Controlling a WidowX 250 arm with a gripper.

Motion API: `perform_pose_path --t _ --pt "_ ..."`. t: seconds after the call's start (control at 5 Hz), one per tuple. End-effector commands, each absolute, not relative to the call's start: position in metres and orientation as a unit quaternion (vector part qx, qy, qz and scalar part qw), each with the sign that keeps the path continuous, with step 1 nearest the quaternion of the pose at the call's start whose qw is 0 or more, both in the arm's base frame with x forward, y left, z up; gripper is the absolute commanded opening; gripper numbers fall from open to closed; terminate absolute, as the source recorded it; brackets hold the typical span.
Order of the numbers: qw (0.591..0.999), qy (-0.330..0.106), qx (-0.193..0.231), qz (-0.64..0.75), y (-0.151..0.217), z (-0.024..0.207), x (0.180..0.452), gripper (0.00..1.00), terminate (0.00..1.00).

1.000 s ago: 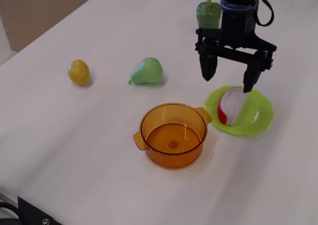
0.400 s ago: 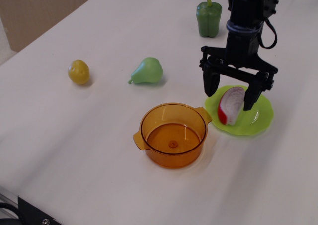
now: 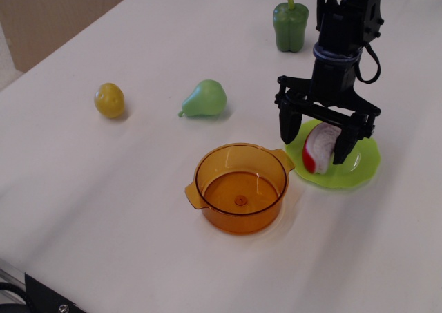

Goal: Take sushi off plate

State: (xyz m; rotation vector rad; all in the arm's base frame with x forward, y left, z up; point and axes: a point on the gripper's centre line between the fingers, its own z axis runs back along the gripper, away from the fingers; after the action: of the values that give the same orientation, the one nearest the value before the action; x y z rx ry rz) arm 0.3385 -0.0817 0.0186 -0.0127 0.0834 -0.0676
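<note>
Lime plate [image 3: 359,171] holds sushi [image 3: 319,149]; orange pot [image 3: 240,187] empty.

Plate [image 3: 366,162]: glossy lime plastic. Sushi [image 3: 319,146]: bumpy matt white top w/ smooth red strip. Pot [image 3: 239,187]: transparent orange plastic, shiny. Pear [image 3: 206,99], bell pepper [image 3: 290,25], lemon [image 3: 110,99]: smooth plastic, slight sheen. Gripper [image 3: 315,138]: matt black. Table [image 3: 103,188]: smooth matt white.

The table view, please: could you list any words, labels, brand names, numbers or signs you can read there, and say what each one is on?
No readable text: none shows on the sushi, the plate, the orange pot, the pear, the lemon, the green pepper or the gripper.
</note>
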Motion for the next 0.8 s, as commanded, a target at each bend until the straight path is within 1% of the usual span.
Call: perform_pose_path --t 0.0,0.2,0.4,0.6 --pt "0.999 0.012 -0.018 -0.033 -0.075 0.033 0.354 0.00 0.00" --pt "0.999 -0.003 -0.032 -0.021 -0.074 0.049 0.361 0.00 0.00" --pt "0.999 -0.026 -0.036 0.001 -0.065 0.077 0.366 0.00 0.00" --pt "0.998 -0.052 -0.014 0.037 -0.045 0.105 0.359 0.00 0.00"
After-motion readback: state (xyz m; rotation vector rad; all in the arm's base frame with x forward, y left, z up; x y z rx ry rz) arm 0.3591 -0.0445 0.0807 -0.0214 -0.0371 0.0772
